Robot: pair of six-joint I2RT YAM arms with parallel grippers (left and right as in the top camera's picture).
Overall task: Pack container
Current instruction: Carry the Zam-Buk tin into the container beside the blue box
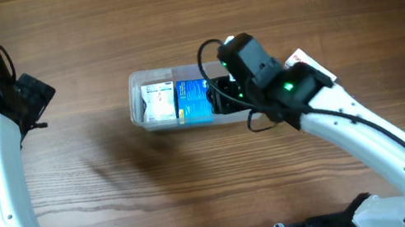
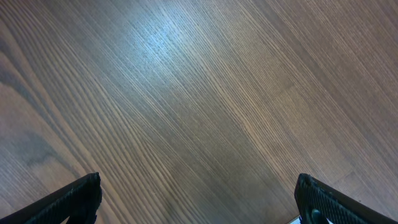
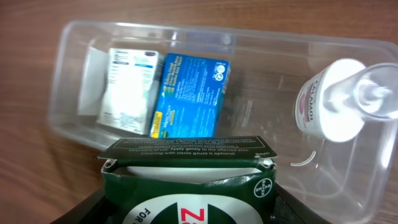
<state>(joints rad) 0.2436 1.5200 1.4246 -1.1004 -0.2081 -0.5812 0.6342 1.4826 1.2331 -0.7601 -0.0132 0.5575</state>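
The clear plastic container [image 1: 136, 100] lies mid-table; in the right wrist view its rim [image 3: 205, 28] spans the frame. Inside lie a white box [image 1: 157, 104] [image 3: 127, 90], a blue box [image 1: 194, 101] [image 3: 189, 96] and a small white bottle with a clear cap [image 3: 333, 106]. My right gripper [image 1: 226, 97] [image 3: 189, 214] is shut on a dark green box [image 3: 193, 180] with an open top flap, held over the container's right part. My left gripper [image 1: 37, 97] [image 2: 199, 202] is open and empty over bare wood at the far left.
A white and red packet [image 1: 306, 60] lies on the table behind my right arm. The table is brown wood [image 1: 169, 19].
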